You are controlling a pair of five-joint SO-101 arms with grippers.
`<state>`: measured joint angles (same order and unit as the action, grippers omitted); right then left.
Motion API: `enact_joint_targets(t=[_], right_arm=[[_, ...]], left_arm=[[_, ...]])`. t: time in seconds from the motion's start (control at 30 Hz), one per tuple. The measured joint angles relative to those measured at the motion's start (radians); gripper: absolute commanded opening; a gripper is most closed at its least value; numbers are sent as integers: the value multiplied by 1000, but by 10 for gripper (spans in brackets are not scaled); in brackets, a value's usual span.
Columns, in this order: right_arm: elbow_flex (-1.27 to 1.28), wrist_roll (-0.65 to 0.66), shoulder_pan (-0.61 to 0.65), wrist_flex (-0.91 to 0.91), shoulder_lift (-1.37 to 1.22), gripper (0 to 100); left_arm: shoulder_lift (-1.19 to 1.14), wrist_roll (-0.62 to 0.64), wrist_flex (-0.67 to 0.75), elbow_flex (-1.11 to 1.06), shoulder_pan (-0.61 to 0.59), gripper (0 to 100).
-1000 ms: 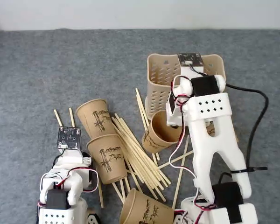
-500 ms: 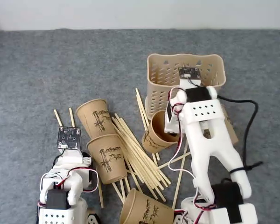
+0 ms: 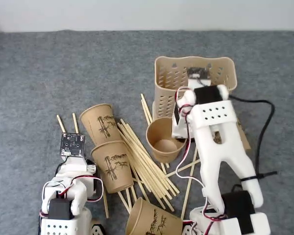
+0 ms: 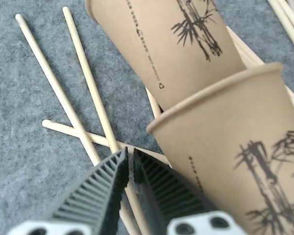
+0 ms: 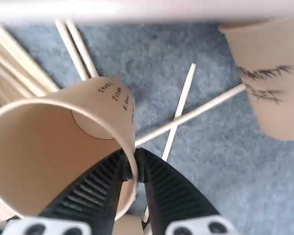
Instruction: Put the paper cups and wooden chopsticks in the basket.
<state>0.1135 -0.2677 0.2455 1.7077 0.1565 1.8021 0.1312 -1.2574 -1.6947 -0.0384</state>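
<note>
In the high view, the basket stands right of centre in the upper half, on the grey mat. The right arm runs up the right side of the frame to it. The held cup is mouth-up at the arm's tip, just below and left of the basket. A heap of chopsticks lies at centre. The first cup and the second cup lie left of the heap, and a third cup lies at the bottom edge. The left arm sits at lower left.

In the left wrist view, the left gripper has its jaws drawn to a thin slit with nothing between them. It is above loose chopsticks and beside the first and second cups.

In the right wrist view, the right gripper pinches the held cup's rim, one finger inside and one outside. Two crossed chopsticks lie on the mat beyond.
</note>
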Motion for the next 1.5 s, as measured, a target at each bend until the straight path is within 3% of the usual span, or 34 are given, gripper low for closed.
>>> enact_joint_targets(t=[0.77,1.07,1.23,1.5], right_arm=[[-387,106,0,46,364,8],[-516,130,-170,38,354,8],[-525,130,-264,-31,203,8],[-525,130,-302,-80,72,8]], left_arm=[[0,0,0,0,0,18],[0,0,0,0,0,18],[0,0,0,0,0,18],[0,0,0,0,0,18]])
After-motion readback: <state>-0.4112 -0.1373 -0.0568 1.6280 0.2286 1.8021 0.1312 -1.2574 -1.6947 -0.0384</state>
